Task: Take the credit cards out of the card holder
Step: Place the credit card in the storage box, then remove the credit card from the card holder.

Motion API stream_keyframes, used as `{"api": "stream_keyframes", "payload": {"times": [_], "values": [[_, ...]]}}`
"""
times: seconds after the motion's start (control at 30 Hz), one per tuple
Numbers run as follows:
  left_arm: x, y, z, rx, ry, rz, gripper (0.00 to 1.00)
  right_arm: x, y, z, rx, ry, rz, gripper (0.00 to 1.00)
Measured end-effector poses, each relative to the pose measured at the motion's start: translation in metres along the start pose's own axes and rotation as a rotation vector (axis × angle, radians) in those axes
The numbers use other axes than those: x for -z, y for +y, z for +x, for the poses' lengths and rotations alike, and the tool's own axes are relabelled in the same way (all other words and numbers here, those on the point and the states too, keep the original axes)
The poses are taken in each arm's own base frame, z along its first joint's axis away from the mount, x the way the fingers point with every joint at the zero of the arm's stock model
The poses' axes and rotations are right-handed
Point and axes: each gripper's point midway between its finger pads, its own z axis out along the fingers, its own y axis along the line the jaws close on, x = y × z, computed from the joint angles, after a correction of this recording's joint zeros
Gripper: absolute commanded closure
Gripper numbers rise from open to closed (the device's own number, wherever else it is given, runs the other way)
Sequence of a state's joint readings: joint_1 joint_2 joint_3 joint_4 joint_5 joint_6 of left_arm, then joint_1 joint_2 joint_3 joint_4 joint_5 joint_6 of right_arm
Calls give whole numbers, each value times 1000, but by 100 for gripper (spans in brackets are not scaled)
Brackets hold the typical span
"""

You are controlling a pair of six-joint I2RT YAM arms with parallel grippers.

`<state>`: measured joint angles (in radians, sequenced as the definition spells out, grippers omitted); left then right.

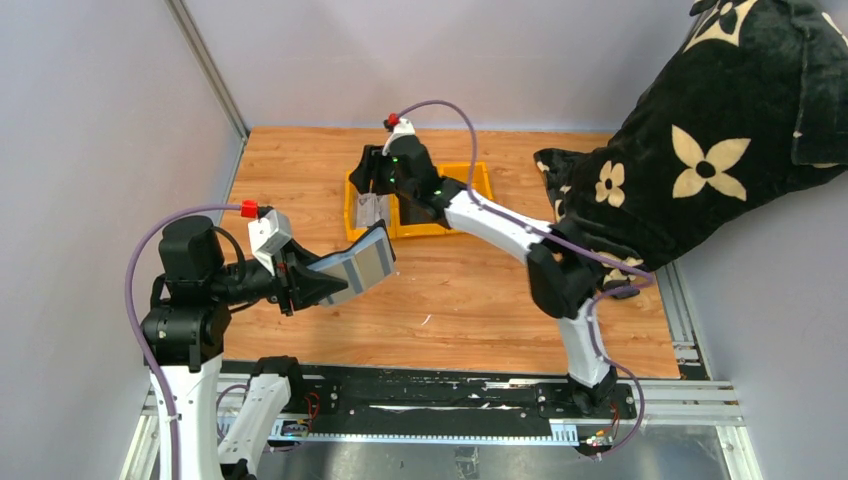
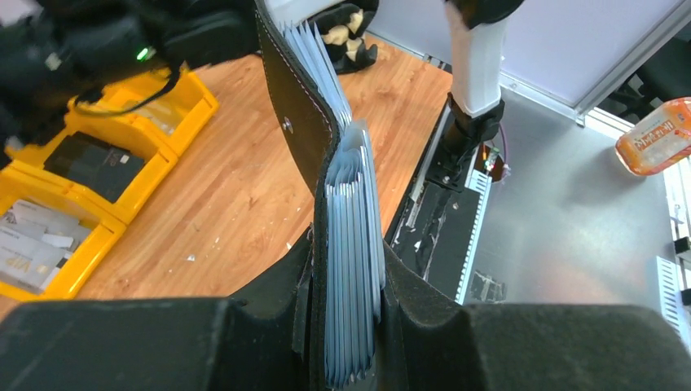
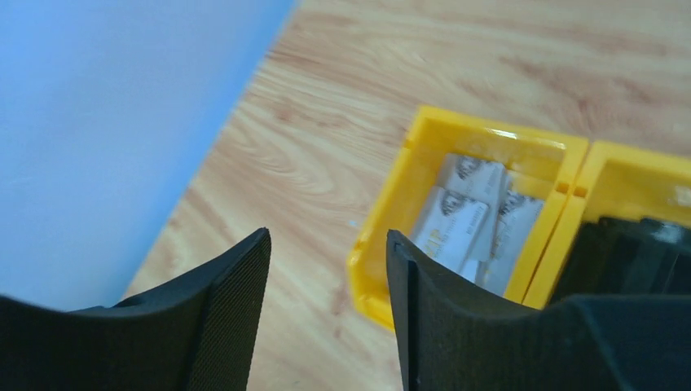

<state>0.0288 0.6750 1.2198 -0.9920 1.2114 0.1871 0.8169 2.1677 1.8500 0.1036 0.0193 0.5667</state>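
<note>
Left hand (image 1: 318, 280) pinching card holder (image 1: 358, 262) | right hand (image 3: 326, 244) spread above left rim of yellow tray (image 3: 376, 244)

1. A pale card (image 2: 28, 261) in the yellow tray (image 2: 94, 257) has gold letters that seem to read "VIP". The smaller print beside them is too small to read.
2. An orange packet (image 2: 654, 135) on the metal surface has pale lettering, but it is too blurred to read.
3. The black cloth (image 1: 720, 130) carries tan four-petal flower signs in a repeated pattern.
4. In the right wrist view, the cards (image 3: 468, 216) in the tray each show a dark emblem and a line of print, both unreadable.
</note>
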Motion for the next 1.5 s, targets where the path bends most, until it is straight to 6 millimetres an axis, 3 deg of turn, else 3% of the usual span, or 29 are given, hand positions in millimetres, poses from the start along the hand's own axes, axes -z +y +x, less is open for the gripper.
{"api": "stream_keyframes", "payload": {"times": [0.03,0.2,0.33,0.4,0.63,0.77,0.93,1.1,1.3,1.5], "values": [[0,-1,-1,-2,-1,1,100,10,7,-9,8,-14,-24,40],[1,-7,-3,-12,-10,20,100,112,61,-75,-4,-135,-313,31],[1,-7,-3,-10,-11,19,100,182,77,-107,-4,-195,-520,24],[1,-7,-3,-10,-10,16,100,205,81,-107,23,-182,-561,23],[1,-6,-2,-7,-8,12,100,279,113,-78,104,-86,-724,22],[1,-5,2,1,-5,13,100,301,132,-63,135,-32,-817,22],[1,-8,2,0,-8,27,100,327,163,-22,170,99,-982,25],[1,-12,1,7,-12,49,100,345,177,1,204,157,-1072,26],[1,-14,1,11,-15,60,100,352,182,10,223,165,-1098,47],[1,-14,1,10,-15,59,100,348,184,15,233,159,-1075,58]]}}
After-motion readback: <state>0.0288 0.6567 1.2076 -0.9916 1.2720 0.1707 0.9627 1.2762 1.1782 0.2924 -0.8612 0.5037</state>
